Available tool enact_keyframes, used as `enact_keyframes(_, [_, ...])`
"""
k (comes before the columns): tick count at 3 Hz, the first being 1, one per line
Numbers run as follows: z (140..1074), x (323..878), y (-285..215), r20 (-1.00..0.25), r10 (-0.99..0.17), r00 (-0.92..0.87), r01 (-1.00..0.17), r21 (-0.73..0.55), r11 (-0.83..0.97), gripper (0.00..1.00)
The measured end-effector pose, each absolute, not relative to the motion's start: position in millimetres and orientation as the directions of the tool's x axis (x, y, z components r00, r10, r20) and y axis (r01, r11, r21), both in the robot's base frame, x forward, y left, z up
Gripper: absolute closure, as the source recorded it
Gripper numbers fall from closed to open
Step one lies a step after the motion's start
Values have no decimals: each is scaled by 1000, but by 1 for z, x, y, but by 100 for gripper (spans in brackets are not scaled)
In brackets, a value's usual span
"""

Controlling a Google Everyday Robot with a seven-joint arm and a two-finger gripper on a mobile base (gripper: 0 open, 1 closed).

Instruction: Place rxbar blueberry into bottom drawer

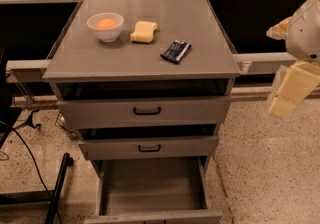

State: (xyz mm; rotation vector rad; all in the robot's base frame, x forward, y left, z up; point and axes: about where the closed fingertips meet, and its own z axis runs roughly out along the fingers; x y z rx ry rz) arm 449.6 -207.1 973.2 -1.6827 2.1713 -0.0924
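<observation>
The rxbar blueberry (176,51), a small flat bar in a dark navy wrapper with pale markings, lies on the grey cabinet top (200,28), right of centre. The bottom drawer (150,188) is pulled out, and its plain grey interior shows nothing inside. My gripper (291,93), pale and cream-coloured, hangs at the right edge of the view. It is beside the cabinet, well right of the bar and above the level of the top, and it holds nothing that I can see.
A white bowl (105,26) with an orange thing in it and a yellow sponge (143,32) sit on the top, left of the bar. The two upper drawers (147,111) with black handles stand slightly out. A black cable and pole (57,188) lie on the floor at the left.
</observation>
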Motion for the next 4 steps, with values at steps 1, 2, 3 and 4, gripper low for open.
enact_keyframes(1, [970, 464, -196, -318, -931, -178, -902, -326, 284, 0])
enact_keyframes(2, [952, 489, -183, -401, -899, -177, -883, -339, 325, 0])
enact_keyframes(3, [943, 512, -174, -464, -866, -184, -854, -361, 375, 0])
enact_keyframes(4, [941, 515, -168, -465, -868, -174, -855, -366, 367, 0])
